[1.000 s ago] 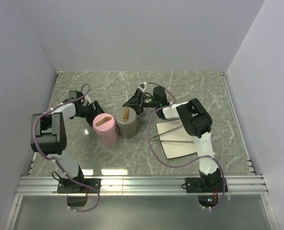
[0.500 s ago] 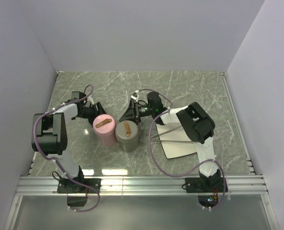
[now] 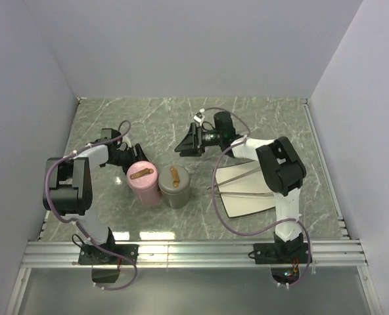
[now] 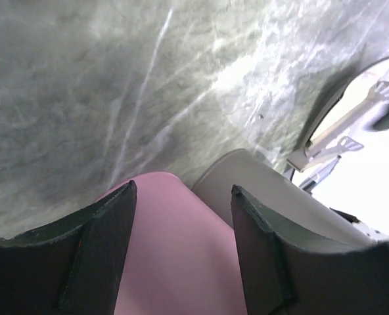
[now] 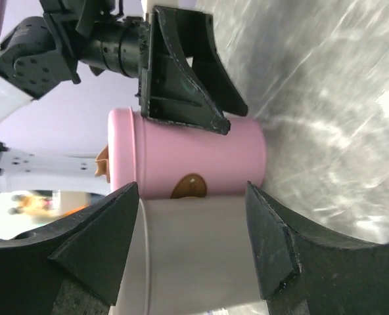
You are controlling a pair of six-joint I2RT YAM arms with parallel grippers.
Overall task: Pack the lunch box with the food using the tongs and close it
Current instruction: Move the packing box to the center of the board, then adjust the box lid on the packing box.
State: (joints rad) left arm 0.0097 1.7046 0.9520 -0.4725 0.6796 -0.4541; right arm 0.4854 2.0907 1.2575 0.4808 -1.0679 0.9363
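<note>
The lunch box shows as two lidded round containers side by side, a pink one [image 3: 144, 184] and a grey one [image 3: 175, 186], each with a brown handle on its lid. My left gripper [image 3: 134, 159] is low behind the pink container [image 4: 175, 249], open, its fingers flanking the pink wall. I cannot tell whether they touch it. My right gripper [image 3: 184, 146] is open and apart from the grey container [image 5: 194, 262], facing it from the far side. The silver tongs [image 3: 237, 184] lie across a white plate [image 3: 250, 205]. The food is out of view.
The plate lies right of the grey container, by the right arm's forearm. White walls close in the marble table on three sides, and a metal rail [image 3: 194, 252] runs along the near edge by the arm bases.
The grey container came toward the near edge and now stands beside the pink one. My right gripper has drawn back from it toward the far side. The pink container shifted slightly nearer.
</note>
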